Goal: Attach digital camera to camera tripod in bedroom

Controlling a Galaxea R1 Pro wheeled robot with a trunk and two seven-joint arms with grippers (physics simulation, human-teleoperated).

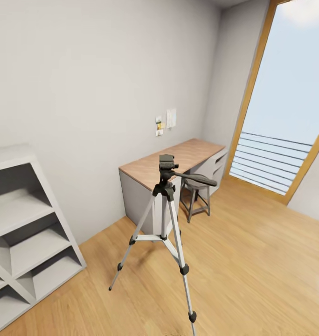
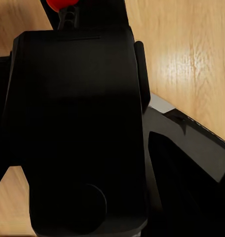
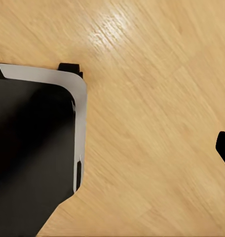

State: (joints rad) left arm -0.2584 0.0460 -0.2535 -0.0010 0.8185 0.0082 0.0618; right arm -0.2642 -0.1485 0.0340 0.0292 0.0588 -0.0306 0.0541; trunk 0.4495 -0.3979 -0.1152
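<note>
Close against my left wrist camera sits a big black body point(image 2: 78, 128), rounded at the corners, with a red knob point(image 2: 60, 4) at one edge and light wood floor point(image 2: 191, 54) behind it. I cannot tell what it is exactly, but it is held in my left pincer. My left pincer's fingers cannot be made out against it, so whether it stands wide or narrow I cannot tell.

From my right wrist camera: a black panel with a silver-grey rim point(image 3: 33, 148) near the lens, over the same wood floor. One small dark tip point(image 3: 224, 148) pokes in at the far edge, possibly a fingertip of the right pincer. Its opening cannot be judged, and nothing is seen in its grasp.

Head view, further out: the camera tripod point(image 1: 166, 219) stands upright on the wood floor, just ahead of me, three silver-grey legs spread, black head on top, long pan handle point(image 1: 197, 178) pointing toward the window side. Nothing is mounted on the head.

Behind it, a wood-topped desk point(image 1: 178, 161) runs along the pale grey wall, with a stool point(image 1: 197, 196) tucked at it. Small papers point(image 1: 166, 121) are pinned above. Grey open shelving point(image 1: 24, 228) stands at the left; a tall wood-framed window point(image 1: 285, 107) at the right.
</note>
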